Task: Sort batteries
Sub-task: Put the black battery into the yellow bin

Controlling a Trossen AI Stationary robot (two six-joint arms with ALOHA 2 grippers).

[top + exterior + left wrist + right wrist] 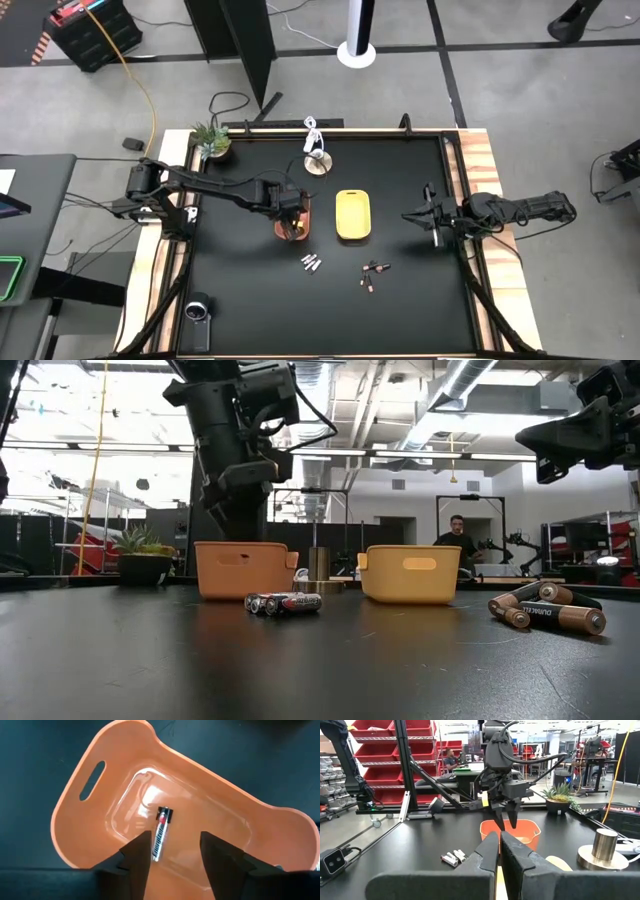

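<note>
My left gripper (175,857) hangs open over the orange oval tray (90,840), fingers pointing steeply down into it. One silvery battery (161,834) lies flat on the tray's floor below the gap, touched by neither finger. The yellow tray (353,214) stands to the orange tray's right. Loose on the black table lie a few silvery batteries (311,263) and a few dark batteries (374,270), nearer the front edge. My right gripper (500,851) waits shut and level near the table's right edge (430,218).
A small potted plant (210,143) stands at the far left corner. A metal cylinder (318,160) with a white cable stands behind the trays. A round black device (197,311) lies at the near left. A person (457,535) sits in the room beyond the table.
</note>
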